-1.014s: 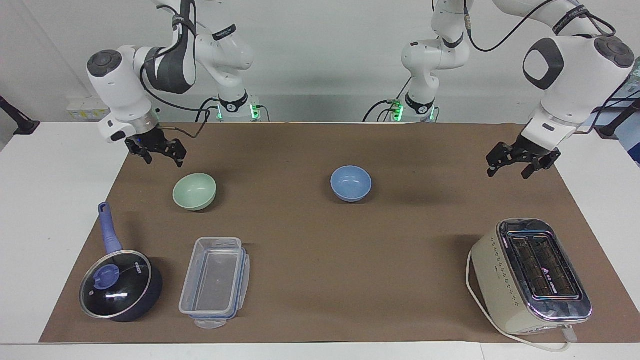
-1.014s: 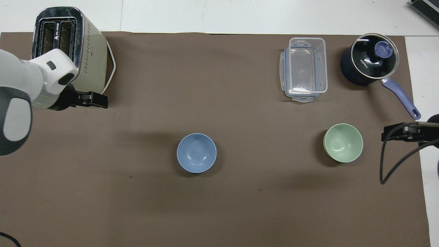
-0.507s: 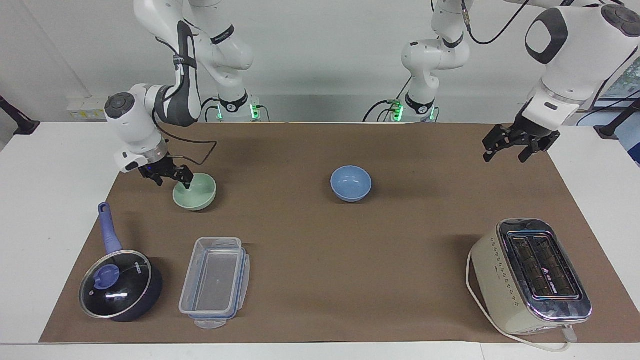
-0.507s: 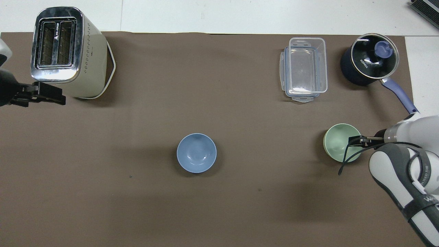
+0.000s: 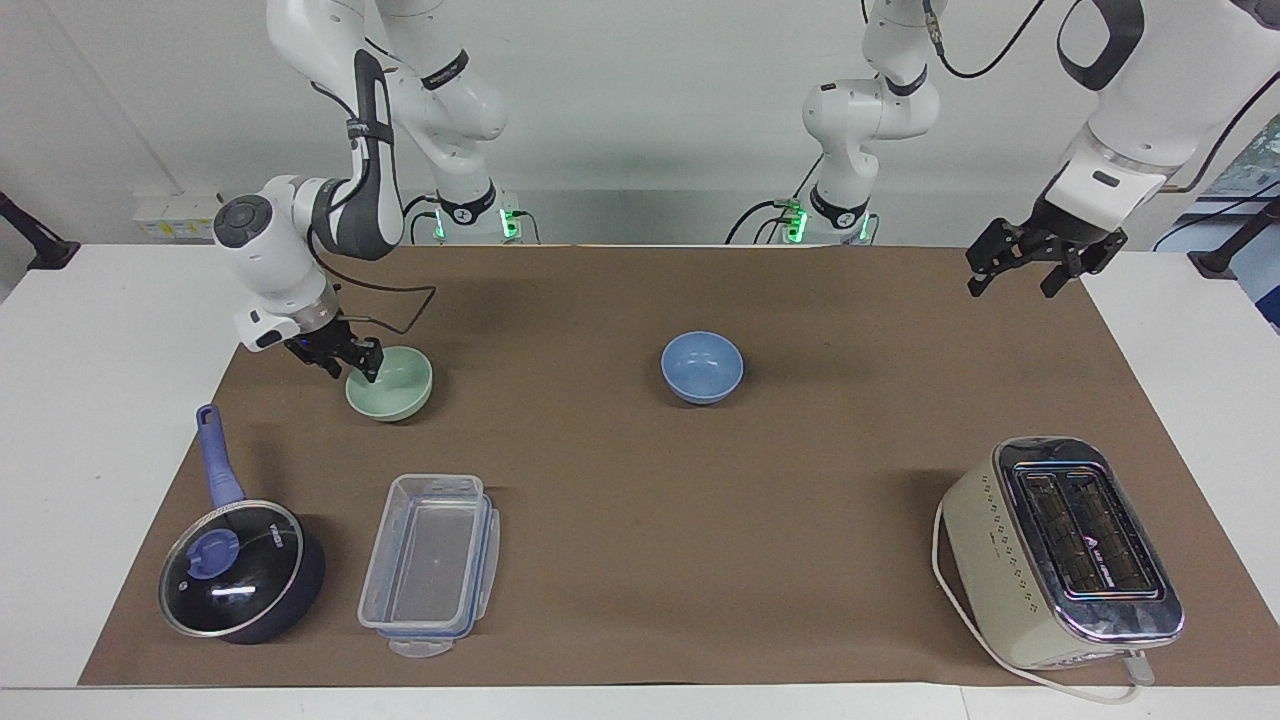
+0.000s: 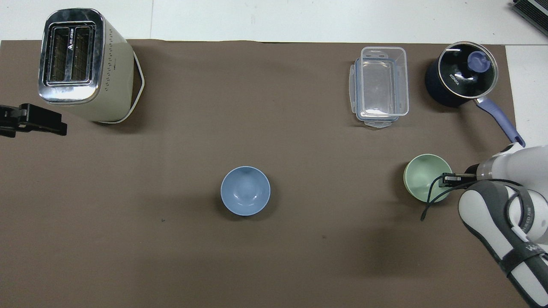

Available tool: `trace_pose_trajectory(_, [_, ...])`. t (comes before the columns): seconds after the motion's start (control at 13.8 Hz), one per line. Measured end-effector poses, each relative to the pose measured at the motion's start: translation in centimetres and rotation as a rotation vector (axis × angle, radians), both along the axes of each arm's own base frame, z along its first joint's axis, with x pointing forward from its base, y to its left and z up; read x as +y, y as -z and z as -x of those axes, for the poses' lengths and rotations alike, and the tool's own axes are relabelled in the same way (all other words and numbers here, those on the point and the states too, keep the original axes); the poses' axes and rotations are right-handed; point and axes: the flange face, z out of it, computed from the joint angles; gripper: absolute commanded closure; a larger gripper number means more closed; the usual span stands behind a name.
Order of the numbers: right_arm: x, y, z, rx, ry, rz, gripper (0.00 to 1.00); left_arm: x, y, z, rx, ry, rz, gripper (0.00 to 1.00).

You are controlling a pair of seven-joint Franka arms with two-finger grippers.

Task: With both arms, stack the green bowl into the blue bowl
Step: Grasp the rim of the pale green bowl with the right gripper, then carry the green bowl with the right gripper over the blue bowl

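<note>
The pale green bowl (image 5: 397,386) (image 6: 424,180) stands on the brown mat toward the right arm's end. My right gripper (image 5: 355,368) (image 6: 445,179) is down at the bowl's rim on the side toward the table's end, fingers closing over the rim, one inside and one outside. The bowl rests on the mat. The light blue bowl (image 5: 702,366) (image 6: 245,191) stands alone near the mat's middle. My left gripper (image 5: 1012,282) (image 6: 55,125) hangs open and holds nothing, high over the mat's edge at the left arm's end.
A cream toaster (image 5: 1065,545) (image 6: 81,60) stands far from the robots at the left arm's end. A clear plastic container (image 5: 430,560) (image 6: 381,83) and a lidded dark pot (image 5: 240,570) (image 6: 460,75) with a purple handle lie farther out than the green bowl.
My right gripper came down from beside the green bowl onto its rim and its fingers narrowed. The left gripper rose and drew back toward its end of the table.
</note>
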Motion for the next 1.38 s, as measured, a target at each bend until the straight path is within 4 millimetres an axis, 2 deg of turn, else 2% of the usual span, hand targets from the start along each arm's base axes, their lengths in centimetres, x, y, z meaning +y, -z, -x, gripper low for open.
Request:
trace_pose_trajectory(0.29, [0.0, -0.2, -0.1, -0.006, 0.0, 0.0, 1.0, 0.8, 0.1, 0.0, 0.006, -0.017, -0.001, 0.0])
trace_pose_trajectory(0.51, [0.3, -1.9, -0.4, -0.036, -0.006, 0.009, 1.0, 1.0, 0.1, 0.0, 0.008, -0.021, -0.001, 0.0])
trace_pose_trajectory(0.65, [1.5, -2.8, -0.7, -0.054, -0.03, 0.015, 1.0, 1.0, 0.1, 0.0, 0.009, -0.022, -0.001, 0.0])
trace_pose_trajectory(1.23, [14.3, -6.2, -1.3, -0.078, -0.212, 0.006, 1.0, 1.0, 0.2, 0.2, 0.02, -0.022, -0.005, 0.0])
trace_pose_trajectory(1.38, [18.7, -6.8, -0.7, -0.076, -0.187, 0.001, 1.0, 1.1, 0.2, 0.3, 0.024, -0.02, -0.02, 0.0])
